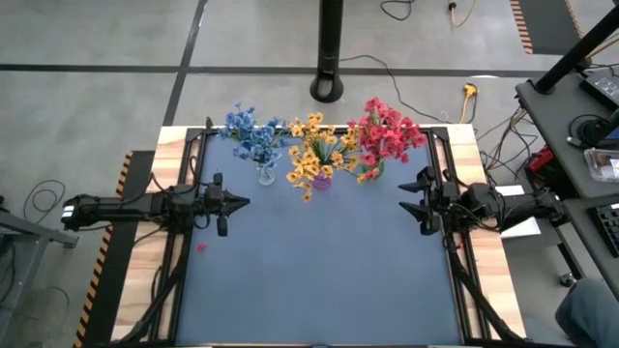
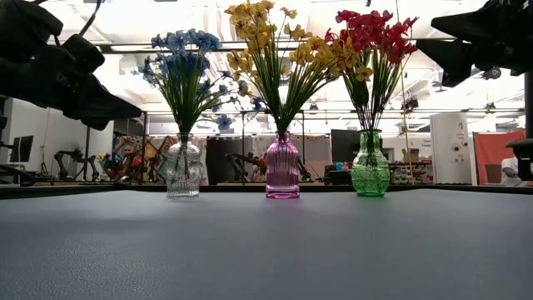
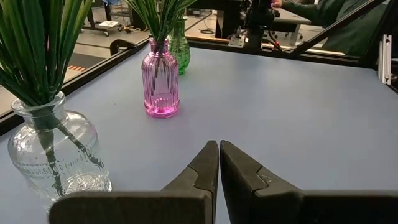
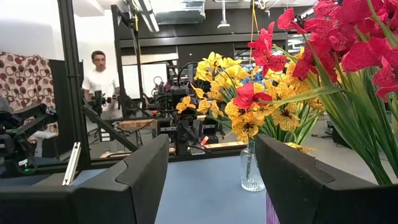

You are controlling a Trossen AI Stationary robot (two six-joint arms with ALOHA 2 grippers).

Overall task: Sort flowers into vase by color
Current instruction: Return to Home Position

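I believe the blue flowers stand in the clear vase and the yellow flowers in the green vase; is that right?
Not quite. The low view shows the yellow flowers standing in the violet vase, not the green one. The green vase holds the red flowers. The blue flowers are indeed in the clear vase.

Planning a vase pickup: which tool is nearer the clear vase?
Left. The left tool is close beside the clear vase; the right tool is far off on the opposite side.
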